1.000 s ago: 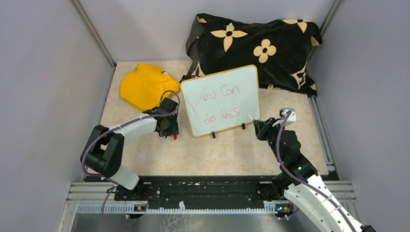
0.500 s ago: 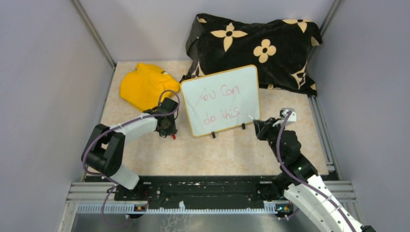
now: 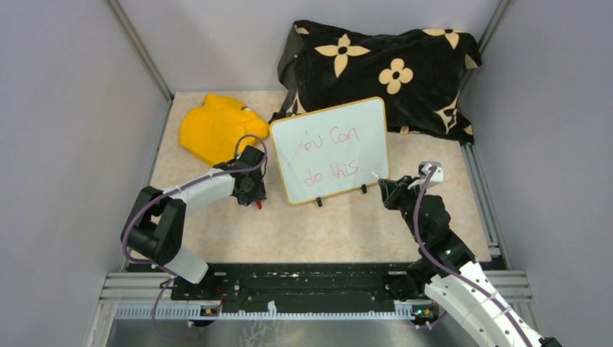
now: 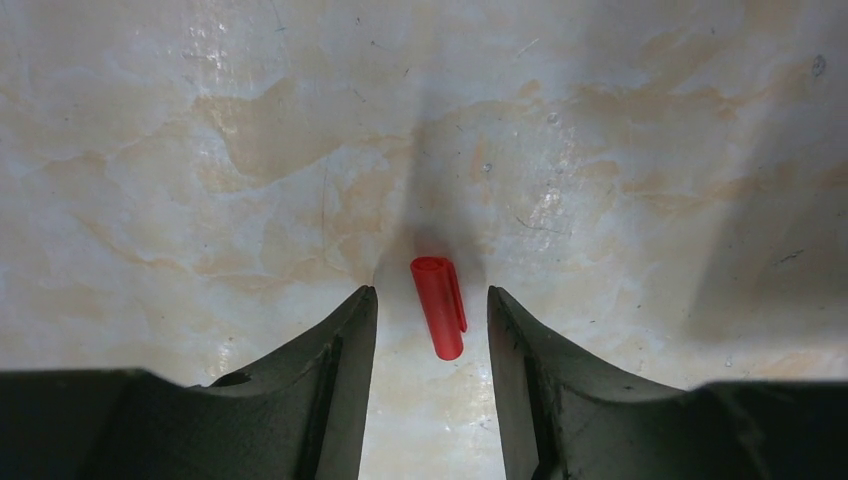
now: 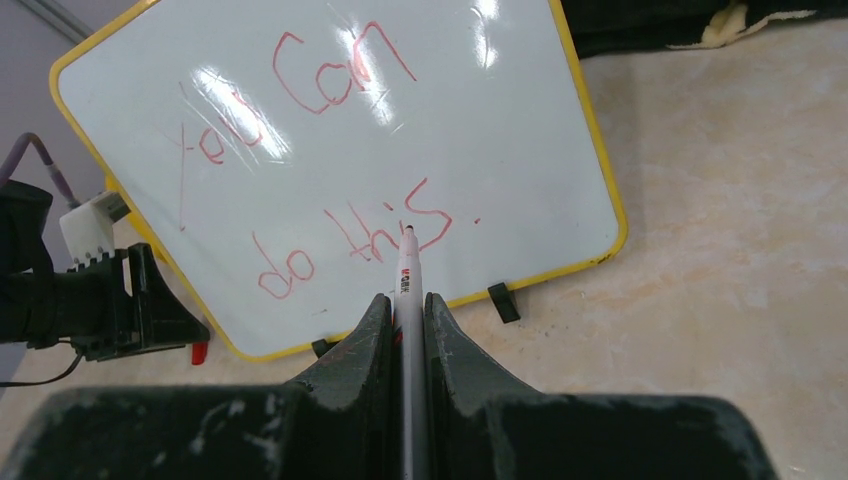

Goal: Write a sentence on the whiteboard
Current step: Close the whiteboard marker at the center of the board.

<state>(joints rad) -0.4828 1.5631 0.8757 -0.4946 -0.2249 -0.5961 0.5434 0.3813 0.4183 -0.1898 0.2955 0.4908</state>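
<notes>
- We saw the whiteboard (image 3: 331,150) standing on its black clip feet (image 3: 318,202) near the middle of the worktop (image 3: 325,231), just in front of a black flowered cushion (image 3: 383,72).
- A yellow cloth (image 3: 215,126) lay to the board's left, close to its corner.
- The sentence (image 5: 330,150) ran across the board in thin red strokes, "You Can" above "do this".
- The right end effector (image 5: 405,305) was closed tight on a white marker (image 5: 408,290). The marker's pale tip pointed at the last letters of the lower line, and we could not tell whether it touched the surface.
- The left end effector (image 4: 430,300) hung low beside the board's left edge with its fingers (image 4: 340,340) spread and gripping nothing.
- A red cap (image 4: 438,320) lay on the worktop between those fingers, clear of both.
</notes>
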